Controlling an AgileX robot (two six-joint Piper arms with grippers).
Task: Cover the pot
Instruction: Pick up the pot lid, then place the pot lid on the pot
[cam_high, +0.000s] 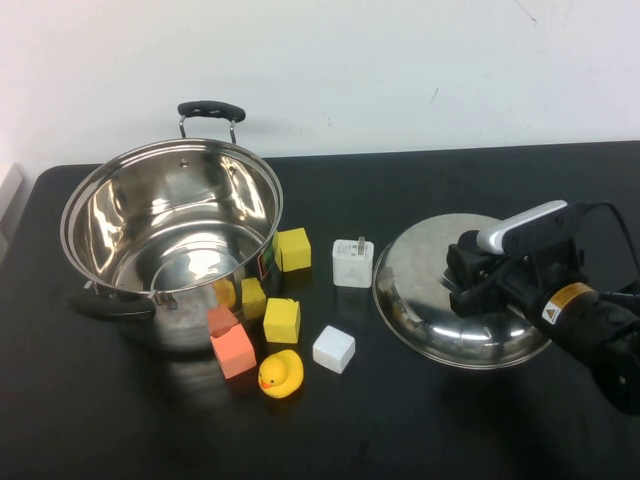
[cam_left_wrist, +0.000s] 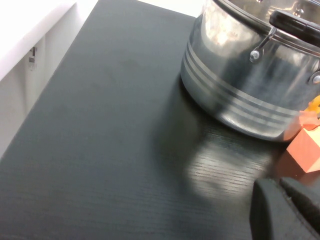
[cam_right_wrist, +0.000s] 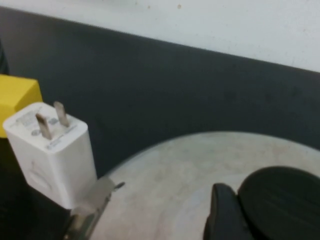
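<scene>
The pot is a large, shiny steel pot with two black handles, standing open at the table's left; it also shows in the left wrist view. The domed steel lid lies on the table at the right. My right gripper is over the middle of the lid. In the right wrist view one finger presses against the lid's black knob above the lid's surface. My left gripper is shut and empty, raised over the table beside the pot, out of the high view.
Between the pot and the lid lie a white plug charger, two yellow blocks, an orange block, a white block and a yellow rubber duck. The charger sits at the lid's rim.
</scene>
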